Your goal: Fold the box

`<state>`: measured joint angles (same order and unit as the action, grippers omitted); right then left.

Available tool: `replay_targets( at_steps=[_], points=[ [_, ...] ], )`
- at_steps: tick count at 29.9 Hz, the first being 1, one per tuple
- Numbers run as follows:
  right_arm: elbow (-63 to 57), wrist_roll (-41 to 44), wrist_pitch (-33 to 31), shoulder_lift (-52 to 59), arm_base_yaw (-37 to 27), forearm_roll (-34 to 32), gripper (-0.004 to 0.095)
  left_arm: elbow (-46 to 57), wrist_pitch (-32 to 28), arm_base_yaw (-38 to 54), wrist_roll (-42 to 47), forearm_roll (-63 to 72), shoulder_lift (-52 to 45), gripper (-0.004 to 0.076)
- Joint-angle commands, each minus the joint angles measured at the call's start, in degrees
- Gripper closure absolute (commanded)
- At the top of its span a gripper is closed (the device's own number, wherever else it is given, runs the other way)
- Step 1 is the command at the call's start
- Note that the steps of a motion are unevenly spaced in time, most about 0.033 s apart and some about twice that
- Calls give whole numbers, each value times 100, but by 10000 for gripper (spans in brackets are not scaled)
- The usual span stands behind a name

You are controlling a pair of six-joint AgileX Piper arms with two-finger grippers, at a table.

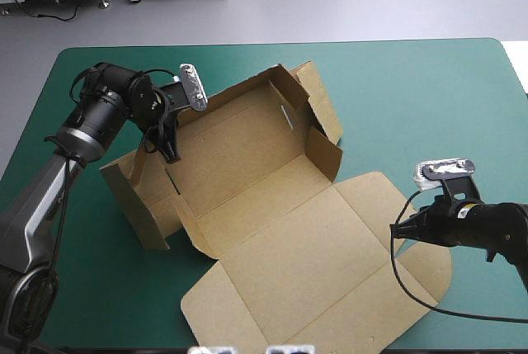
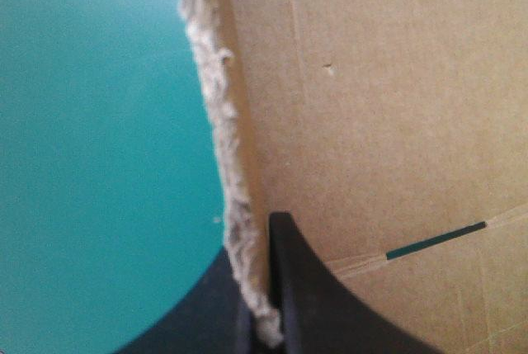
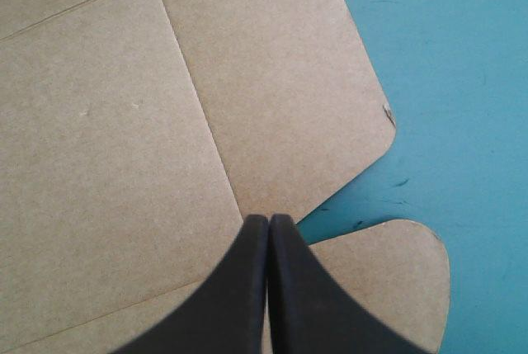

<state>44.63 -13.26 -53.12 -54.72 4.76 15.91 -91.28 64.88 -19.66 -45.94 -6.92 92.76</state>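
Observation:
The brown box [image 1: 272, 205] lies mid-table, its far and side walls raised and its lid flat toward the front. My left gripper [image 1: 171, 149] is at the left end of the box's raised far wall. In the left wrist view its fingers [image 2: 266, 321] are shut on that wall's frayed edge [image 2: 216, 115], with board on one side and cover on the other. My right gripper [image 1: 402, 230] is shut and holds nothing. It hovers over the lid's right side. In the right wrist view its tips [image 3: 269, 222] meet above a crease beside a rounded flap [image 3: 280, 82].
Teal-green cover [image 1: 429, 90] stretches from the box to the table's far right corner. A smaller rounded flap [image 3: 388, 263] lies just beside my right gripper. The lid's front corner [image 1: 194, 309] comes close to the table's front edge.

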Motion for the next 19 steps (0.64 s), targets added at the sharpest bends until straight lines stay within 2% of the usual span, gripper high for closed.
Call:
replay_targets(
  at_steps=[1,4,9,13,19],
  points=[
    [196,-61,179,48,-8,75,914,-186,-265,-268,-50,-341,-341,729],
    [196,-61,145,48,-8,75,914,-186,-375,-457,-50,-691,-472,729],
    [196,-61,152,48,-8,91,914,-186,-977,-537,-92,-1027,-720,729],
    [196,-61,152,48,-8,209,914,-173,-931,-593,-148,-859,-819,729],
    [208,-320,106,48,-8,767,914,333,-901,-1062,-162,-913,-957,729]
  ],
)
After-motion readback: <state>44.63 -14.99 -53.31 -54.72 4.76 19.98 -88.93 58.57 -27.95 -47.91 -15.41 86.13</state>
